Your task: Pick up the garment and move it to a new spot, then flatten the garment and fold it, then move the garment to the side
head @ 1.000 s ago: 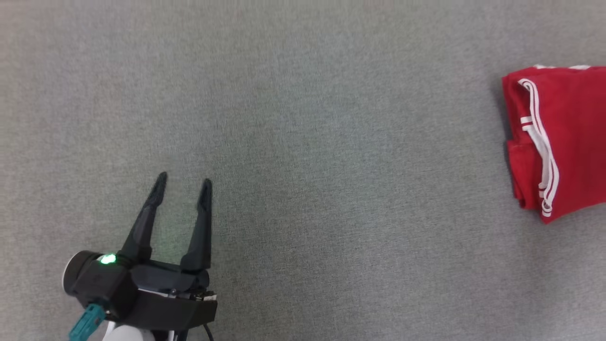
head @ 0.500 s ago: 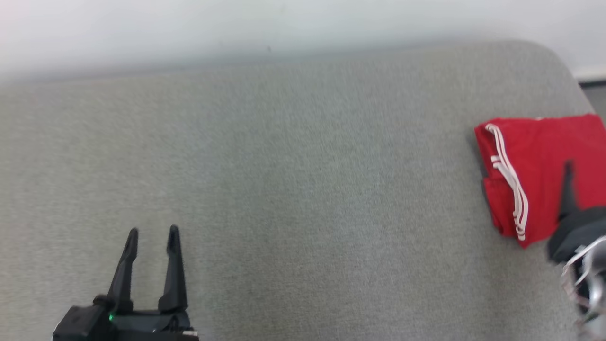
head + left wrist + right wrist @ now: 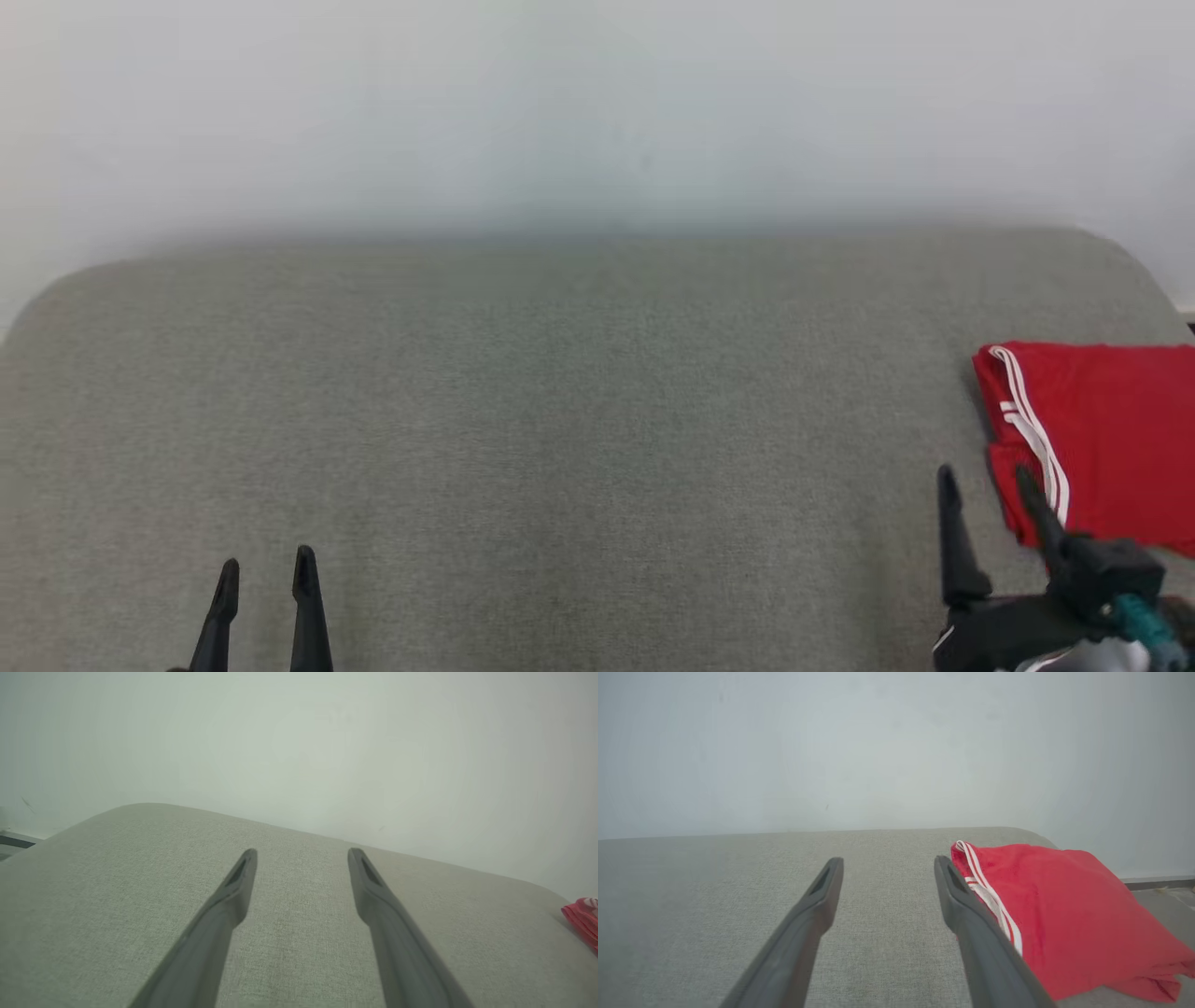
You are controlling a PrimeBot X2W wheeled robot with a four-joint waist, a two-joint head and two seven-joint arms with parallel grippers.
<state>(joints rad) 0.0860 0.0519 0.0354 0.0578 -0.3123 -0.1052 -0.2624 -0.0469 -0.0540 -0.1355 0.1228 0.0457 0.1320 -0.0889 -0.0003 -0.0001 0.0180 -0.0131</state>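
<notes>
Red white-striped garment: folded, lying at right end of grey cushion. Right gripper: released, empty, just beside garment. Left gripper: released, empty, well apart.

The red garment, by the grey cushion's right edge, runs off the head view's right side — its right part unseen. The bottom edge cuts the left gripper to fingertips; the right gripper's finger hides some striped hem

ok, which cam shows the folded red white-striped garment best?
Right wrist view: the folded red white-striped garment is close, nearly whole. Head view crops it at the right edge; left wrist view catches a corner.
</notes>
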